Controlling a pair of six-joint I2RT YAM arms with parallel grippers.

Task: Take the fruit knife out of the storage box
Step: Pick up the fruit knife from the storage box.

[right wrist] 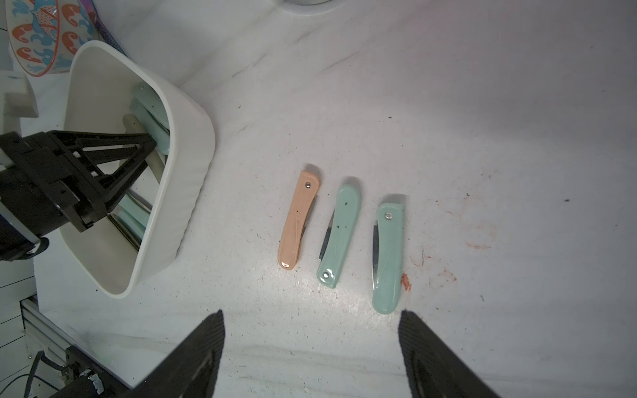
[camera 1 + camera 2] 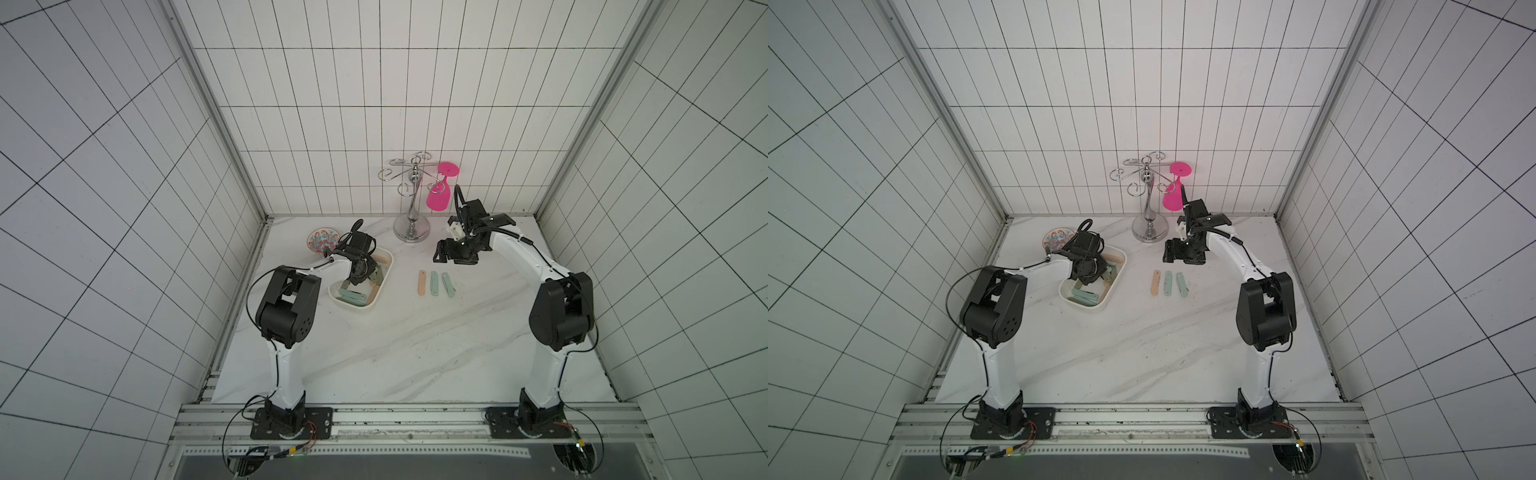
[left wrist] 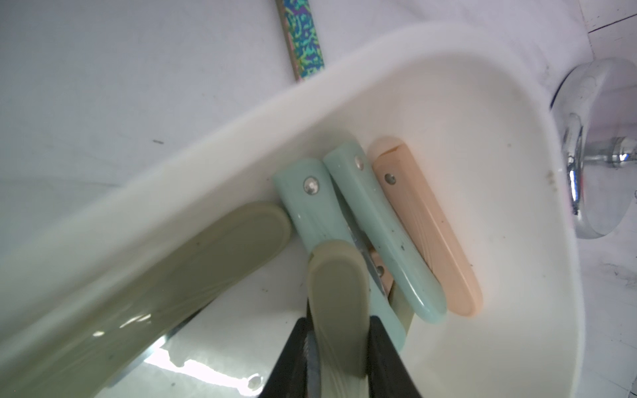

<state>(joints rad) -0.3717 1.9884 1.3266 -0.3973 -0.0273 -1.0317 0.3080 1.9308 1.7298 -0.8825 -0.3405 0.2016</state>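
The white storage box [image 2: 385, 286] [image 2: 1115, 291] lies on the left of the table with several folding fruit knives in it. My left gripper [image 2: 357, 283] [image 3: 339, 324] reaches down into the box and is shut on an olive-green fruit knife [image 3: 336, 293] by its handle. Beside that knife in the box [image 3: 448, 103] lie two mint ones [image 3: 310, 213], a peach one [image 3: 427, 227] and another olive one [image 3: 179, 272]. My right gripper [image 2: 443, 252] [image 1: 311, 313] hangs open over bare table, right of the box [image 1: 186, 193].
Three folded knives lie in a row on the table: peach [image 1: 298, 220], mint [image 1: 339, 234], mint [image 1: 387, 258]. A patterned bowl [image 2: 323, 240] sits behind the box. A chrome glass rack [image 2: 411, 226] with a hanging pink glass [image 2: 439, 197] stands at the back.
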